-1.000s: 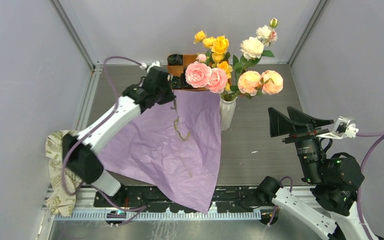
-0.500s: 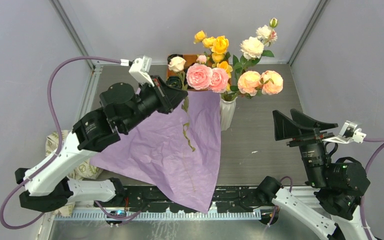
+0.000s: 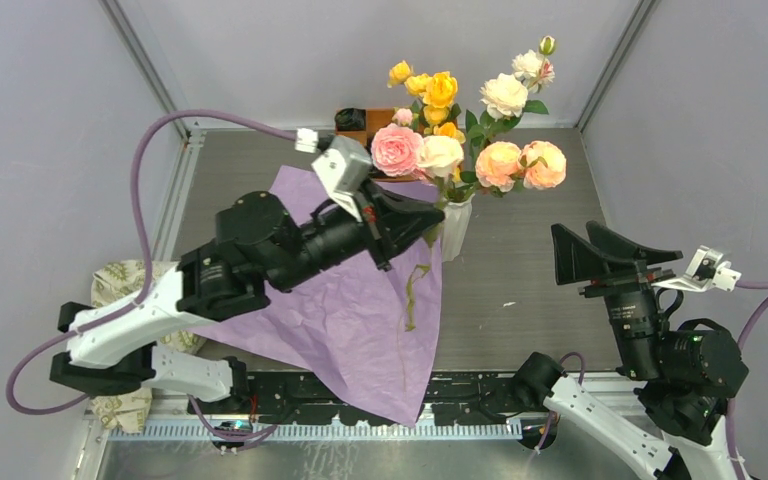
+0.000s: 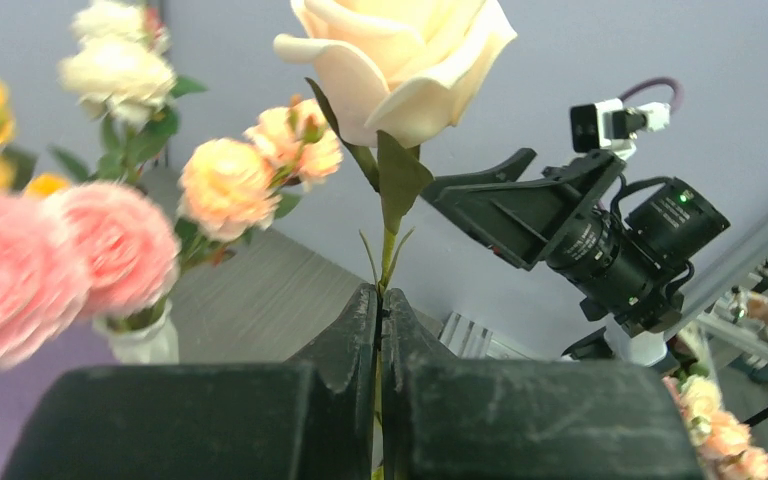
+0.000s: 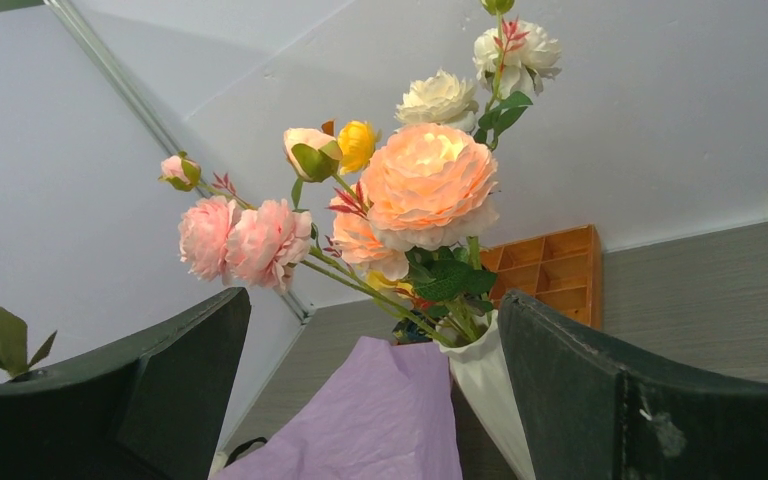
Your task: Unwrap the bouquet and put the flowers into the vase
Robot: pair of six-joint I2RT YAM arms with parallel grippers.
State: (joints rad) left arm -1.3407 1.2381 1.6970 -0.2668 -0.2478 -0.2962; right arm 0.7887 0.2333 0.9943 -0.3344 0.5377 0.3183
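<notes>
The purple paper (image 3: 330, 320) lies spread flat beneath and behind the left gripper (image 4: 380, 300), which is clamped tight on the green stem of 1 cream rose (image 4: 400, 60). The rose's head stands just above the fingertips, and the stem hangs down below them over the paper. The other flowers (image 3: 500, 160) stand bunched in the vase (image 3: 454, 228), upright just ahead of that gripper's tip at the paper's far edge, while the right gripper (image 3: 575, 235) hangs well off on the vase's other side, jaws spread wide with nothing between them.
</notes>
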